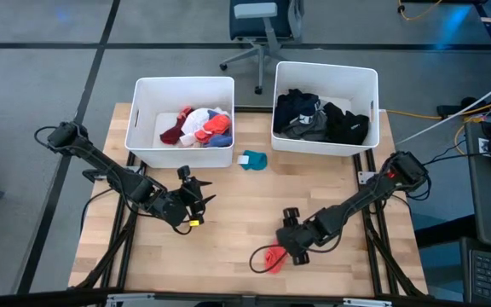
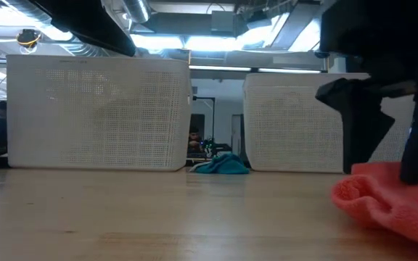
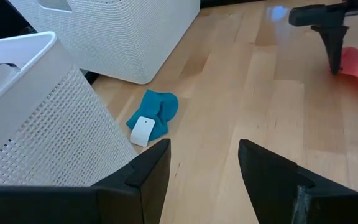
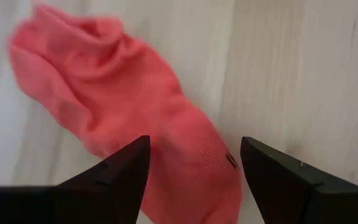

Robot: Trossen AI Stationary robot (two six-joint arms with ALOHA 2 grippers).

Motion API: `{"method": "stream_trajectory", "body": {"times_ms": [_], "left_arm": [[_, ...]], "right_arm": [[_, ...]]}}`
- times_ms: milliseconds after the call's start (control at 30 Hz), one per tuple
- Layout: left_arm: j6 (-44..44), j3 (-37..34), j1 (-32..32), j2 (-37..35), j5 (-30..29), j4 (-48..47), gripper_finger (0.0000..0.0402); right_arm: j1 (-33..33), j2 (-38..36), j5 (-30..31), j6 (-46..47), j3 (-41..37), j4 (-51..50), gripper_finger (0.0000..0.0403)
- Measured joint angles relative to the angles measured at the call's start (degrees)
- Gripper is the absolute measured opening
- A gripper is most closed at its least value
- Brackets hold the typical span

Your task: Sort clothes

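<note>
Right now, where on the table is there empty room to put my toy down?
The bare wood in the middle of the table, between the left gripper and the right gripper, is free. So is the front left corner. It is crowded at the back: two bins with a teal sock between them. A red sock lies at the right gripper.

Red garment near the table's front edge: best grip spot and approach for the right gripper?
Judging by its pose, come straight down. The red garment lies flat and crumpled on the table, with no edge lifted to slide under. Pinch the thick folded middle, which already sits between the open right gripper fingers, rather than the thin wrinkled end.
</note>
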Motion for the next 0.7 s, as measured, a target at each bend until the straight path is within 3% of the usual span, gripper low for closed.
{"method": "stream_trajectory", "body": {"times_ms": [167, 500, 700], "left_arm": [[0.0, 0.0, 0.0, 0.0, 0.0, 0.0, 0.018], [0.1, 0.0, 0.0, 0.0, 0.0, 0.0, 0.018], [0.0, 0.0, 0.0, 0.0, 0.0, 0.0, 0.018]], "right_arm": [[0.0, 0.0, 0.6, 0.0, -1.0, -0.1, 0.0208], [0.0, 0.0, 0.7, -1.7, -1.1, -0.7, 0.0017], [0.0, 0.0, 1.4, -3.4, 0.9, -1.9, 0.003]]}}
